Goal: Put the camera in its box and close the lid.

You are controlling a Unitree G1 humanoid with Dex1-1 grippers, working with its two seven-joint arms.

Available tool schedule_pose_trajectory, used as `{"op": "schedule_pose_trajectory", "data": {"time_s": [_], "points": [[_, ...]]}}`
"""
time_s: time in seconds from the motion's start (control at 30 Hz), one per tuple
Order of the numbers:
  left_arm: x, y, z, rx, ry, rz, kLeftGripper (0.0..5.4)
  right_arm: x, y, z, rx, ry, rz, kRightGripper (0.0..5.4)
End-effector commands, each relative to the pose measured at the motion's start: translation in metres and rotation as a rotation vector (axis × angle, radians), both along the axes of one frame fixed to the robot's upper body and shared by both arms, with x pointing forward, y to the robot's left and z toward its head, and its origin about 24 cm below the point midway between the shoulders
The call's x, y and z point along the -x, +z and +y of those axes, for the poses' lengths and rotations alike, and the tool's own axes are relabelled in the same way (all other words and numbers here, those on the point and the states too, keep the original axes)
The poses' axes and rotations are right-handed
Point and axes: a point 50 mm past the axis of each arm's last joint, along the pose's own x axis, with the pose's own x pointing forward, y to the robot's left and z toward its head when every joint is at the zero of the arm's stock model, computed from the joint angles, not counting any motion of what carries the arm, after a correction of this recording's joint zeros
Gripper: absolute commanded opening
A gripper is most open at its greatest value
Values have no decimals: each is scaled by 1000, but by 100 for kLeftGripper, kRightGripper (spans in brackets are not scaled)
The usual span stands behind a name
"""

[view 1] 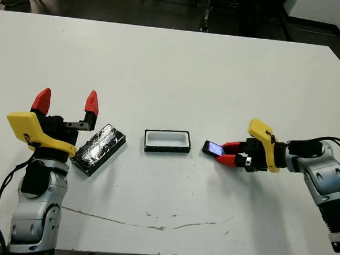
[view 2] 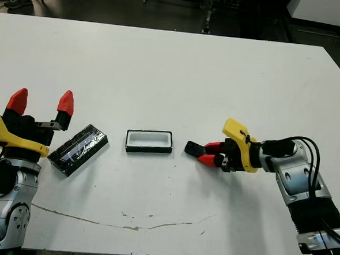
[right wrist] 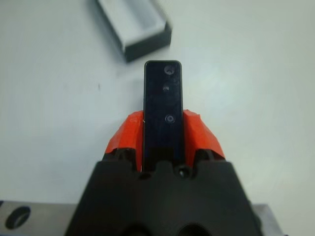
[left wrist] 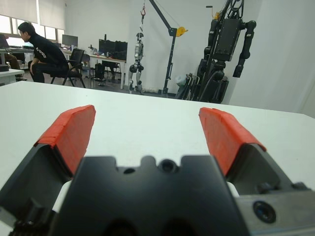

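Observation:
The camera (view 1: 214, 147) is a slim black bar with a bluish patch at its free end, and my right gripper (view 1: 228, 153) is shut on it just right of the box. In the right wrist view the camera (right wrist: 163, 110) sticks out between the red fingers (right wrist: 202, 135) toward the box (right wrist: 135, 27). The box (view 1: 167, 141), a shallow white-lined tray, lies open at the table's middle. Left of it the glossy black lid (view 1: 99, 148) lies flat and askew. My left gripper (view 1: 67, 101) is raised beside the lid, open and holding nothing.
A long faint scratch (view 1: 147, 221) runs across the white table near its front edge. In the left wrist view a person (left wrist: 42, 54) sits at a desk far beyond the table, among robot stands and a hoist (left wrist: 170, 44).

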Motion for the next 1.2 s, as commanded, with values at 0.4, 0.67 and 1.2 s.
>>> {"op": "schedule_pose_trajectory", "data": {"time_s": [0.4, 0.67, 1.2], "points": [[3, -1, -2, 1, 18, 18, 540, -41, 92, 51, 18, 315, -153, 166], [2, 1, -2, 4, 11, 18, 540, -42, 97, 87, 114, 452, -120, 166], [3, 0, -2, 4, 21, 21, 540, -40, 63, 111, 253, 524, -33, 166]]}}
